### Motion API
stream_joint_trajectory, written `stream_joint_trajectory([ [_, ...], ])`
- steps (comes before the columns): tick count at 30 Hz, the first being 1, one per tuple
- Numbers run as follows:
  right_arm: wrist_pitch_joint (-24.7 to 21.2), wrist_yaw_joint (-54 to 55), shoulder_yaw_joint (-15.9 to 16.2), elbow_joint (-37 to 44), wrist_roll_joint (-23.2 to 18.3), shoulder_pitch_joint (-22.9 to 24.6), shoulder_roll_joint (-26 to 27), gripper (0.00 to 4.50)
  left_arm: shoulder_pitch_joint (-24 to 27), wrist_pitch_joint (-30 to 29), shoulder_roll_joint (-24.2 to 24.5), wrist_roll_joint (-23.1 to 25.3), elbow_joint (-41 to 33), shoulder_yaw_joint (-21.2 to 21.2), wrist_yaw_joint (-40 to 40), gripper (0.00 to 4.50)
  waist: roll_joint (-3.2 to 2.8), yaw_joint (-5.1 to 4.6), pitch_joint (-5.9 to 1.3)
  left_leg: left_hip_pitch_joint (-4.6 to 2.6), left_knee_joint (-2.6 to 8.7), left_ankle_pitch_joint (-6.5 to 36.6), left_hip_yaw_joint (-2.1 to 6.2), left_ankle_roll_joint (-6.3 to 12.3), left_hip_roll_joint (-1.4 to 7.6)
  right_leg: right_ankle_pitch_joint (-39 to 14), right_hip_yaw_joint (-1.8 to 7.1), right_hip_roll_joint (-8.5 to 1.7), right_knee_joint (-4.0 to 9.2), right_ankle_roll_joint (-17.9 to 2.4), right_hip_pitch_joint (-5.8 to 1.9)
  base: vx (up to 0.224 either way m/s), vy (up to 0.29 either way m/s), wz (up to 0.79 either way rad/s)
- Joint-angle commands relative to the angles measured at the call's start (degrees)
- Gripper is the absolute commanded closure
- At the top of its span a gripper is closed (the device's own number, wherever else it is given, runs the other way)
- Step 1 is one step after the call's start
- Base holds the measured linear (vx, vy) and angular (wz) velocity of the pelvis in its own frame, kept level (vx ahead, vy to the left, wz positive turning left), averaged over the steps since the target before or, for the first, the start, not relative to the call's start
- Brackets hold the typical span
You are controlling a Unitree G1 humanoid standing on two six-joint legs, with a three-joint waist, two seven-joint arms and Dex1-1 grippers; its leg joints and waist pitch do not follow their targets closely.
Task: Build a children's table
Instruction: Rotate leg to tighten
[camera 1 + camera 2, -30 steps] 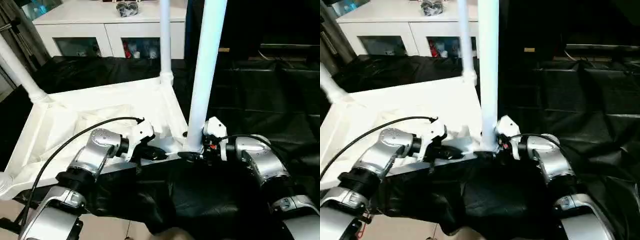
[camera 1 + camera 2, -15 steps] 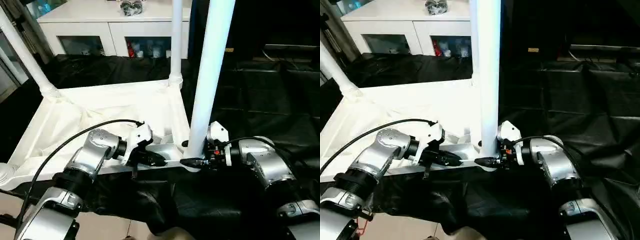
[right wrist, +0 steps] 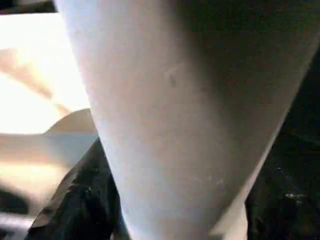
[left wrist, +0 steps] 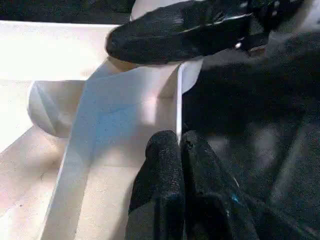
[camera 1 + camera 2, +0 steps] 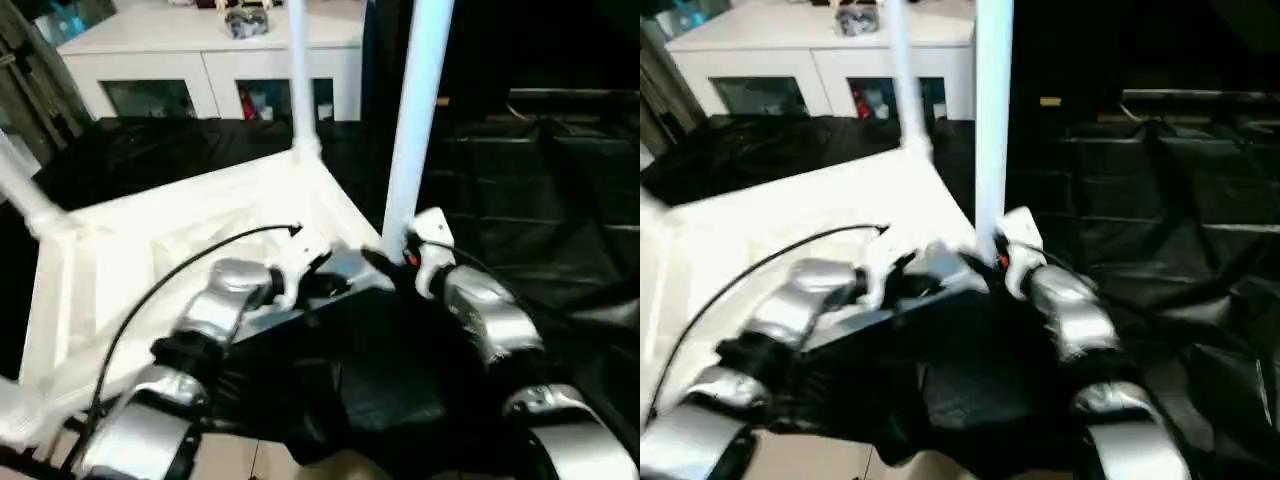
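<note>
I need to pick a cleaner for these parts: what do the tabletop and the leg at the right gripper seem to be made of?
Tabletop: looks like white moulded plastic, smooth with a soft sheen, with thin ribs on its upturned underside. Leg: a smooth white tube, slightly glossy with a few faint specks up close; probably plastic, though painted metal can't be ruled out.

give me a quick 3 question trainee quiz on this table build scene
1. True or false: the tabletop lies with its underside up.
2. What does the right claw grip? A) the near leg B) the cabinet C) a cable
3. Fill in: the left claw has its fingers ____ on the tabletop's edge wall.

Key: 1 true; 2 A; 3 shut
</note>
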State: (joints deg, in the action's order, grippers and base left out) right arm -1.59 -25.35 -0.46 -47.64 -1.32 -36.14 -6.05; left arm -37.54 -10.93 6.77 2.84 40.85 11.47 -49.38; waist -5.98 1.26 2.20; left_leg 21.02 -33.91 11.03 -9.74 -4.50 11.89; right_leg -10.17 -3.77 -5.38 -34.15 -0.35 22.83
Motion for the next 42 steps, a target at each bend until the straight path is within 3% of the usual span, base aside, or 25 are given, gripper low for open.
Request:
stream_joint_trajectory([
  [1,-1.0,-0.1,4.4,-4.7,1.7,1.3,6.1,1.80,-2.4,1.0,-3.9,-0.7,-1.8,1.4,1.2,4.50,0.61,-0.11,-3.42,-0.05,3.99,11.8,-0.09,3.23,0.21,-12.7,1.30,-2.20,4.36,-13.0,-2.92,0.000,0.000,0.00],
  [4,0.5,-1.9,4.2,-5.2,0.9,1.1,6.8,1.45,-2.2,1.6,-3.9,-0.6,-1.8,1.9,0.5,4.50,0.52,-0.22,-3.46,0.08,3.97,11.9,-0.11,4.12,0.26,-11.4,1.26,-2.23,4.24,-13.5,-3.02,0.000,0.000,0.00],
  [5,0.8,-2.0,4.0,-5.3,0.9,1.0,7.1,1.11,-2.1,2.1,-3.8,-0.5,-1.9,2.1,0.0,4.50,0.46,-0.26,-3.42,0.05,4.01,12.3,-0.10,4.28,0.28,-11.4,1.23,-2.20,4.27,-13.6,-3.05,0.000,0.000,0.00],
  [6,0.8,-2.2,4.0,-5.3,0.9,0.9,7.2,1.08,-1.9,2.7,-3.5,-0.6,-2.2,2.3,-0.8,4.50,0.74,-0.33,-3.34,0.04,4.07,13.1,-0.15,4.34,0.27,-12.4,1.24,-2.21,4.42,-13.6,-3.01,0.000,0.000,0.00],
  [9,1.7,-3.2,4.6,-5.1,1.4,0.6,6.2,0.66,-1.1,3.2,-2.0,-1.3,-3.8,2.7,-4.1,4.50,0.55,-0.46,-3.33,0.03,4.19,13.6,-0.04,4.09,0.36,-13.4,1.28,-2.30,4.43,-13.3,-2.99,0.000,0.000,0.00],
  [12,3.1,-7.5,5.1,-4.7,1.4,0.5,4.5,0.66,-0.5,4.1,-0.5,-2.0,-4.8,3.0,-7.6,4.50,0.61,-0.71,-3.61,0.28,3.99,11.8,0.01,4.79,0.34,-9.5,1.26,-2.29,3.93,-14.3,-3.25,0.000,0.000,0.00],
  [16,4.5,-14.6,7.3,-3.4,2.3,0.9,0.8,0.66,0.7,5.1,2.0,-3.1,-6.0,3.2,-12.6,4.50,0.62,-0.68,-3.86,0.34,3.46,8.5,-0.23,7.23,0.35,-3.0,1.04,-2.10,3.28,-16.5,-3.46,0.000,0.000,0.00],
  [19,5.6,-26.7,9.2,1.4,0.2,3.1,-3.4,0.66,2.0,5.1,4.5,-4.1,-7.5,3.3,-17.1,4.50,0.58,-0.52,-3.61,0.24,3.54,10.3,-0.33,7.66,0.55,-5.3,1.02,-2.20,3.50,-16.6,-3.37,0.000,0.000,0.00],
  [20,5.6,-29.0,9.5,2.5,-0.4,3.5,-4.1,0.66,2.2,5.0,4.9,-4.2,-7.7,3.4,-17.7,4.50,0.98,-0.30,-3.64,0.23,3.56,10.8,-0.31,7.92,0.60,-6.0,1.08,-2.20,3.44,-16.4,-3.60,0.000,0.000,0.00],
  [21,5.5,-32.4,10.0,4.2,-1.2,4.3,-5.3,0.66,2.4,5.1,5.6,-4.2,-7.8,3.5,-18.7,4.50,0.81,-0.23,-3.53,0.21,3.55,10.9,-0.41,8.22,0.71,-6.5,1.16,-2.12,3.56,-16.4,-3.29,0.000,0.000,0.00],
  [22,5.3,-34.7,10.2,5.3,-1.6,4.8,-6.1,0.66,2.5,5.3,6.0,-4.3,-7.8,3.5,-19.5,4.50,0.73,-0.09,-3.62,0.07,3.55,10.9,-0.38,8.19,0.76,-6.7,1.18,-2.13,3.53,-16.4,-3.27,0.000,0.000,0.00],
  [23,4.8,-36.8,10.5,6.3,-2.1,5.2,-6.9,0.66,2.5,5.3,6.4,-4.3,-7.9,3.6,-20.0,4.50,1.05,0.17,-3.57,0.04,3.60,10.9,-0.43,8.08,0.85,-7.0,1.27,-2.11,3.55,-16.3,-3.11,0.000,0.000,0.00],
  [26,2.4,-43.3,11.3,9.6,-4.0,6.7,-9.3,0.66,2.6,5.4,7.6,-4.1,-8.1,3.9,-21.8,4.50,0.95,0.84,-3.46,-0.21,3.79,12.0,-0.41,7.10,0.92,-9.5,1.39,-2.12,3.70,-15.8,-2.95,0.000,0.000,0.00],
  [29,1.0,-48.8,13.1,12.2,-4.9,8.0,-11.5,0.66,2.6,5.5,8.6,-4.1,-8.1,4.0,-23.0,4.50,1.02,1.28,-3.54,-0.10,3.75,10.8,-0.35,7.07,0.90,-8.5,1.47,-2.17,3.58,-15.6,-3.05,0.000,0.000,0.00],
  [32,1.2,-51.5,14.8,12.9,-4.0,8.9,-12.8,0.66,2.8,5.3,9.4,-4.1,-8.6,4.4,-24.6,4.50,1.11,1.69,-3.66,-0.05,3.58,9.3,-0.40,7.52,0.91,-7.1,1.49,-2.24,3.40,-15.8,-2.97,0.000,0.000,0.00],
  [34,1.1,-51.7,15.0,13.1,-3.7,9.0,-12.9,0.91,3.1,5.0,9.7,-4.4,-9.2,4.5,-25.2,4.50,1.14,1.83,-3.58,-0.04,3.64,9.6,-0.38,7.24,0.91,-8.3,1.49,-2.34,3.50,-15.5,-2.96,0.000,0.000,0.00],
  [37,0.5,-51.7,14.6,13.3,-4.0,8.8,-12.4,0.91,3.0,4.9,9.7,-4.5,-9.3,4.5,-25.4,4.50,1.20,1.89,-3.47,-0.09,3.78,10.3,-0.39,6.47,0.87,-10.5,1.50,-2.27,3.73,-14.9,-2.88,0.000,0.000,0.00],
  [42,-1.2,-51.9,14.8,14.8,-4.7,9.1,-12.4,1.48,3.1,4.8,9.7,-4.7,-9.4,4.6,-25.7,4.50,1.18,1.99,-3.63,-0.06,3.69,9.3,-0.34,6.30,0.82,-9.2,1.51,-2.25,3.58,-14.8,-2.97,0.000,0.000,0.00],
])
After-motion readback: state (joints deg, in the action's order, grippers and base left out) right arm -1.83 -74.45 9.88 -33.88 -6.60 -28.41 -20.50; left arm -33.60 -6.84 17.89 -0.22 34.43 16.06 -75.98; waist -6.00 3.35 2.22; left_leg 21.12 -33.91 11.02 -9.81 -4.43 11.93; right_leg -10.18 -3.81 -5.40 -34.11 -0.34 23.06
